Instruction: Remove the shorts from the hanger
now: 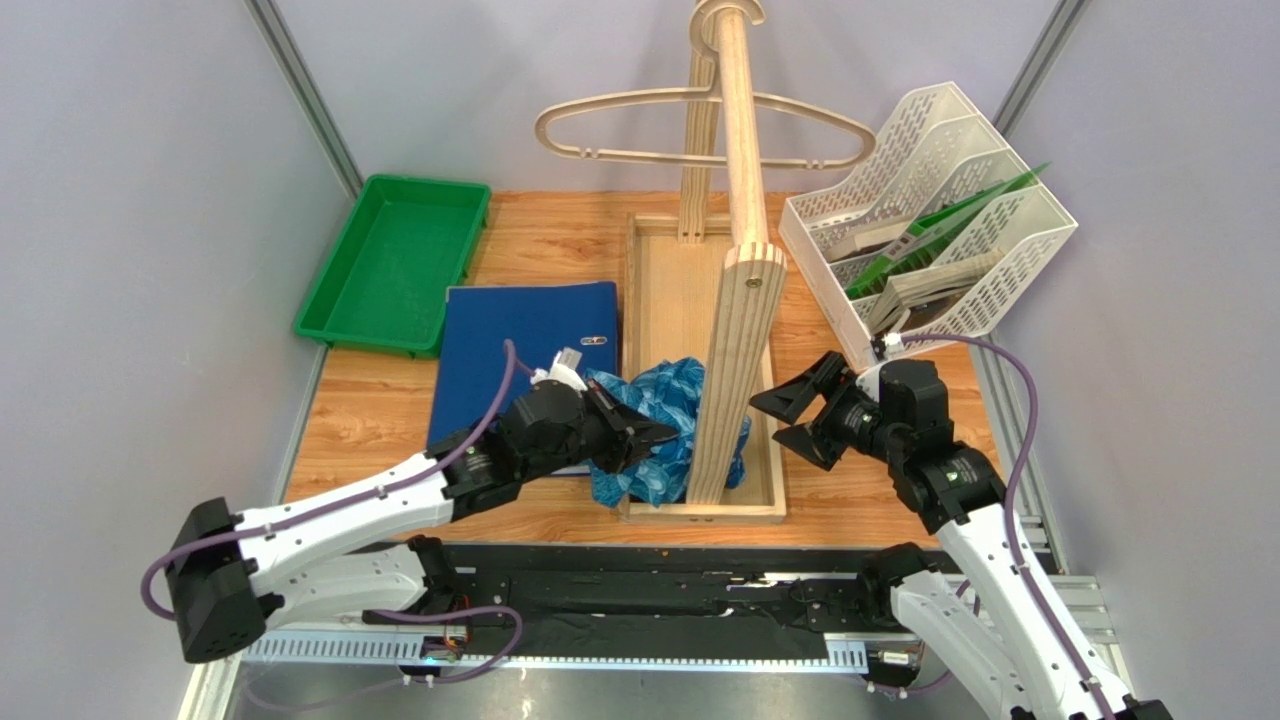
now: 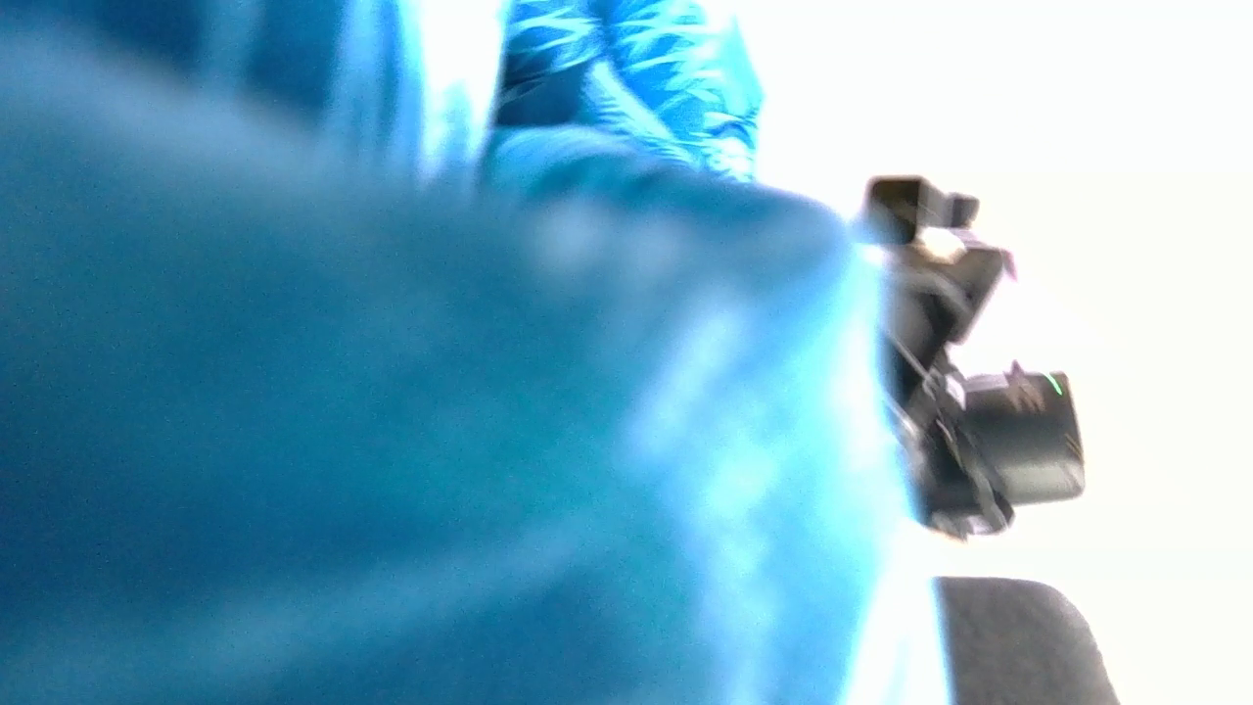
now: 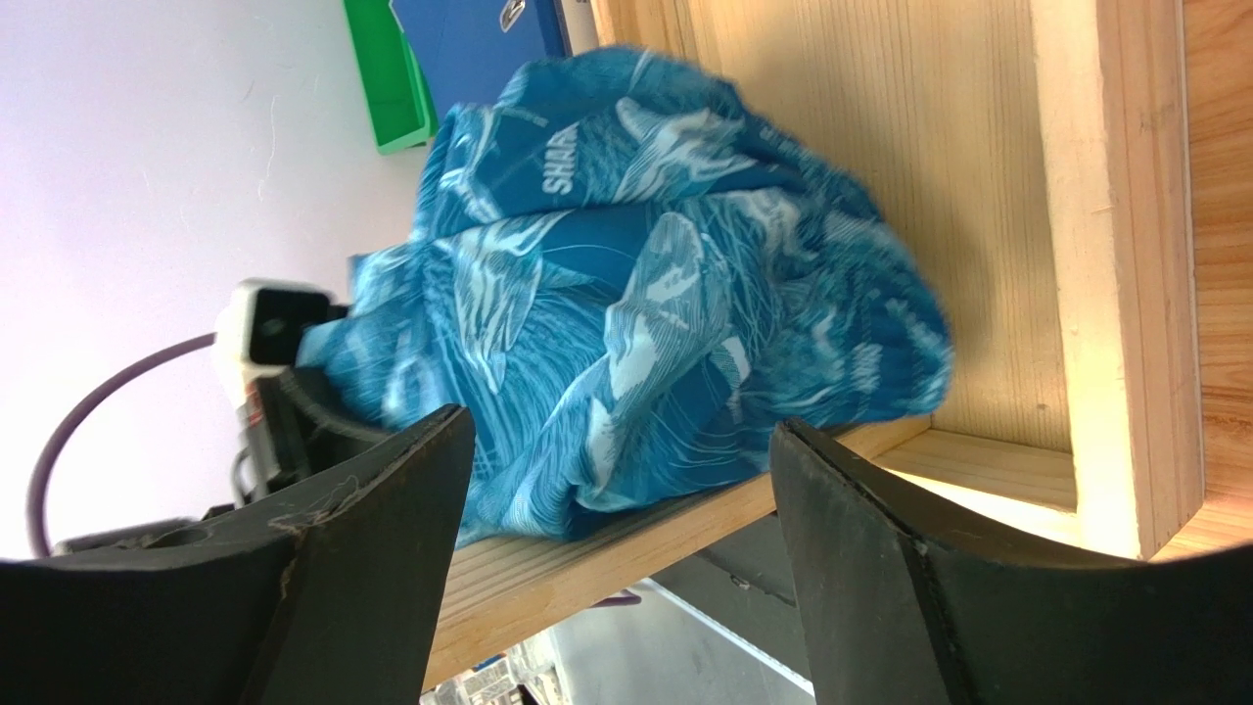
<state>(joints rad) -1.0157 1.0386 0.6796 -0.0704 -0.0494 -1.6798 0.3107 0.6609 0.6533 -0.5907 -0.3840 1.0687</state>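
Observation:
The blue wave-print shorts hang crumpled from my left gripper over the near left corner of the wooden stand's base tray, off the hanger. The light-wood hanger hangs bare on the stand's peg at the back. My left gripper reaches in from the left, its tips buried in the cloth and shut on the shorts. Blurred blue fabric of the shorts fills the left wrist view and hides its fingers. My right gripper stands open just right of the upright. In the right wrist view its gap faces the shorts without touching them.
The upright wooden stand rises from its base tray between the two arms. A dark-blue binder lies left of the tray, with a green tray behind it. A white file rack stands at the back right.

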